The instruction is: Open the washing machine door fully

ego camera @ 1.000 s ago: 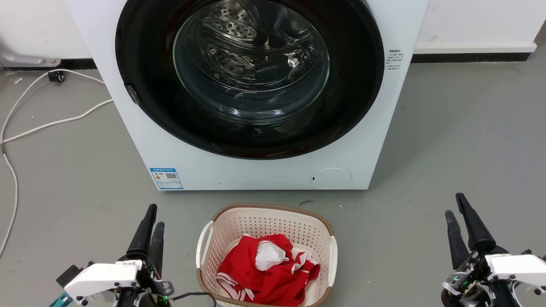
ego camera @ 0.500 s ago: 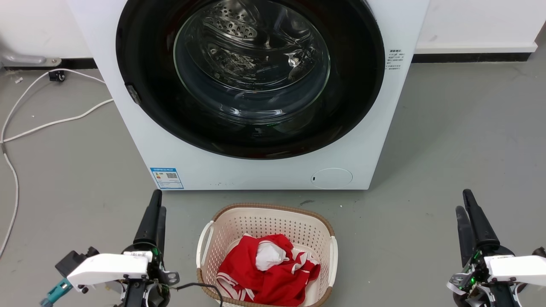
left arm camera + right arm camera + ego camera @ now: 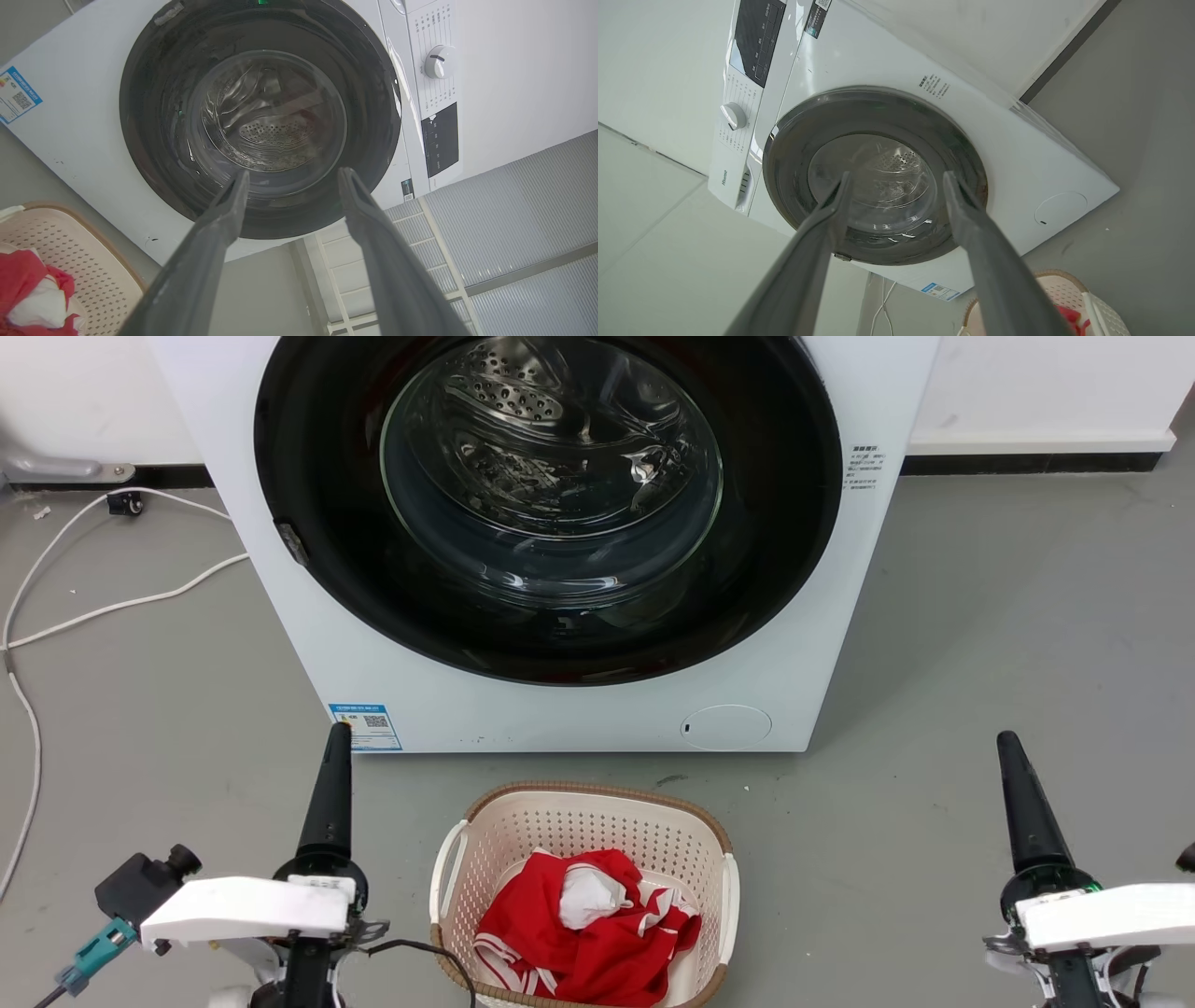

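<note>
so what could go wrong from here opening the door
The washing machine door is shut and glossy, with just a small grey tab at its left edge; the open left gripper may slip off it. The laundry basket stands right before the machine, so a reaching arm could knock it.

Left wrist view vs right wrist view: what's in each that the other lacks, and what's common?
Left wrist view: the open left claw, grey ribbed panels, a white cloth among the red clothes. Right wrist view: the open right claw, the small round flap, brand lettering. Both: the washing machine door, shut; the dial; the blue label; the basket.
</note>
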Controlling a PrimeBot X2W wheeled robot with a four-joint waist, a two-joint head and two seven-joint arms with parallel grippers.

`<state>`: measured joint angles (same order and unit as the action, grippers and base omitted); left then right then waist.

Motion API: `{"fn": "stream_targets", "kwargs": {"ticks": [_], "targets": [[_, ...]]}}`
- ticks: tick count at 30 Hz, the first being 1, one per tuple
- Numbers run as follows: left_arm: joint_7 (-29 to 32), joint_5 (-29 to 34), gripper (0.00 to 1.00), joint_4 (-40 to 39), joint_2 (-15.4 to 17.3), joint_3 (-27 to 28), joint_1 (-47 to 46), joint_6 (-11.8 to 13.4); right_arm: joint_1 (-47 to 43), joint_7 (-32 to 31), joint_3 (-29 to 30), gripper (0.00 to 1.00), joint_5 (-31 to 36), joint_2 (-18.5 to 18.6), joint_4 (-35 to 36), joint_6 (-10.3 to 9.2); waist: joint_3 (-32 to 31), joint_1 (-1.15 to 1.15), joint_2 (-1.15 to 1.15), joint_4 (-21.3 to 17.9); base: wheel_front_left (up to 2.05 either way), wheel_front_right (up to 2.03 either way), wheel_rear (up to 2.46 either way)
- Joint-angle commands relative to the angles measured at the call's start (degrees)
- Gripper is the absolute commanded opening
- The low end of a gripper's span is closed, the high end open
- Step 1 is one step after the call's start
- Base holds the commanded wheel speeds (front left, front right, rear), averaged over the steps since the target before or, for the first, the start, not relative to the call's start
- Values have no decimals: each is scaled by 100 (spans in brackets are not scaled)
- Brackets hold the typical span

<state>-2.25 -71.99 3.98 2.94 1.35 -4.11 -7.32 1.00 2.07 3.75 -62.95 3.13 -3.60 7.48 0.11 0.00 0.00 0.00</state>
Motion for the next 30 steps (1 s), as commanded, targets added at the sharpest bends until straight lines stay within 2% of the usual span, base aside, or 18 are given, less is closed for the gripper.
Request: {"fn": "stream_targets", "kwargs": {"ticks": [1,2,3,12,23,30], "targets": [[-62,369,100,-172,18,-21,-65,-12,30,68,-36,100,459,7,217,1,0,0,0,2,0,0,0],[-80,484,100,-211,18,-9,-69,-13,18,88,-39,100,627,6,263,1,0,0,0,3,0,0,0],[-140,909,100,-306,17,-15,-63,-13,-25,149,-73,100,1098,3,378,1,0,0,0,3,0,0,0],[-312,2261,100,-386,14,-120,22,16,-161,317,-167,100,2417,-2,592,1,-13,0,0,4,0,0,0],[-497,3653,100,-313,23,-287,103,191,-308,361,-106,100,3496,-7,639,1,-7,0,0,-21,0,0,0],[-588,4190,100,-271,83,-374,136,312,-365,321,-115,100,3968,-11,686,1,-5,0,0,-22,0,0,0]]}}
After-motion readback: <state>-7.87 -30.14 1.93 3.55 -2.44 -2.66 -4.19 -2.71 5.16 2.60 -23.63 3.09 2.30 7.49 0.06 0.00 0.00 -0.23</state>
